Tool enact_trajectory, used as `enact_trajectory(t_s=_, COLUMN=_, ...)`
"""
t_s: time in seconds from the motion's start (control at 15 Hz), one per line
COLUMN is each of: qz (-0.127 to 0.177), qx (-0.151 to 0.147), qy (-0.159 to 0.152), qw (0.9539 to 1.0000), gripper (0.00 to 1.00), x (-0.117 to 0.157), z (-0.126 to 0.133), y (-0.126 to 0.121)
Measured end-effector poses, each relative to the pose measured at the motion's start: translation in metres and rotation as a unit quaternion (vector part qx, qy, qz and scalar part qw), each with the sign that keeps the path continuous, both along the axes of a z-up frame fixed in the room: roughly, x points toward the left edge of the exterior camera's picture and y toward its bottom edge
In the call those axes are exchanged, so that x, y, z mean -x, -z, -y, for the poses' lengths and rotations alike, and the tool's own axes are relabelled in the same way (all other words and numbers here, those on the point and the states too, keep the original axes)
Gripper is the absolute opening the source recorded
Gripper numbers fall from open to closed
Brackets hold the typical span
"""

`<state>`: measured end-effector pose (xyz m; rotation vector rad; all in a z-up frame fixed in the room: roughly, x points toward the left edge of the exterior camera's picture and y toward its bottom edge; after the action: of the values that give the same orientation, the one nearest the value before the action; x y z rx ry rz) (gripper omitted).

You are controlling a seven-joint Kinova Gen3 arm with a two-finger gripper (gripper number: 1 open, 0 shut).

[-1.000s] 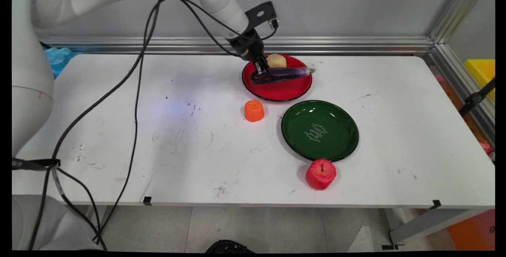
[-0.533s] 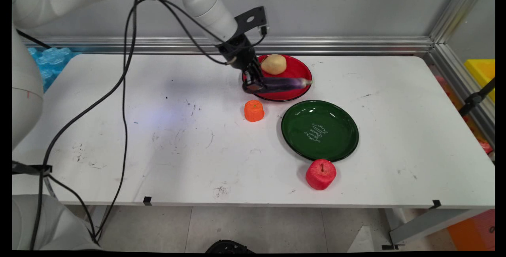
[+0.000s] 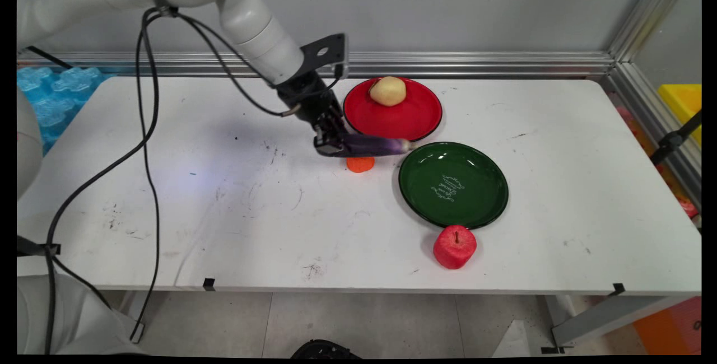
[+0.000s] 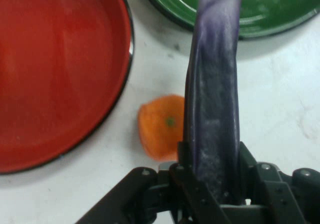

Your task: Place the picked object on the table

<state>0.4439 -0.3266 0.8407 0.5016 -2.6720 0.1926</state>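
Eggplant [image 3: 374, 144] pinched in fingers [image 4: 184, 156] above orange [image 3: 360, 164], between red plate [image 3: 417, 126] and green plate [image 3: 482, 207] rims.

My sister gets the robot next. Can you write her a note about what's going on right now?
Gripper: shut on the eggplant, held level above the table.
Eggplant: came off the red plate during the last second; now over the orange, its tip by the green plate rim.
Red plate: only the potato sits on it.
Green plate: nothing on it.
Apple: on the table, just in front of the green plate.
Eggplant not set down anywhere yet.
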Motion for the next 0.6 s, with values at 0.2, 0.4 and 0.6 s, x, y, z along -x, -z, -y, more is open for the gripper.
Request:
enact_trajectory(t_s=0.2, qz=0.003, qx=-0.002, qy=0.007, qw=1.0, gripper=0.0, x=-0.006, z=-0.01, y=0.006)
enact_trajectory(t_s=0.4, qz=0.006, qx=-0.004, qy=0.015, qw=0.9999, gripper=0.0, x=-0.011, z=-0.019, y=0.013)
enact_trajectory(t_s=0.6, qz=0.007, qx=-0.005, qy=0.024, qw=0.9997, gripper=0.0, x=-0.014, z=-0.028, y=0.022)
